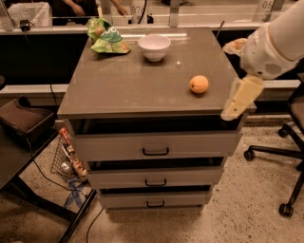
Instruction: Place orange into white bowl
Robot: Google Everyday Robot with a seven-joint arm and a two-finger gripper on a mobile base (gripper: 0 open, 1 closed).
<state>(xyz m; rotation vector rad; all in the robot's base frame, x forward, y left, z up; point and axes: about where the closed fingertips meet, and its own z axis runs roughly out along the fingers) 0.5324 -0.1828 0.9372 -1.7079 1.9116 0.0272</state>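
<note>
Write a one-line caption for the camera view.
Gripper at a front corner of the drawer cabinet, apart from the orange on top; white bowl empty at the back near a snack bag.

Grey-topped cabinet [118,90] w/ 3 drawers [156,142], dark handles; green-yellow snack bag [107,40] at far left of top; wire basket [66,159] on speckled floor [247,209], just left of cabinet; dark bag [23,121] further left; wheeled chair [275,151] at right; white bin [31,12] far left; gripper [235,107] at cabinet's near right corner.
</note>
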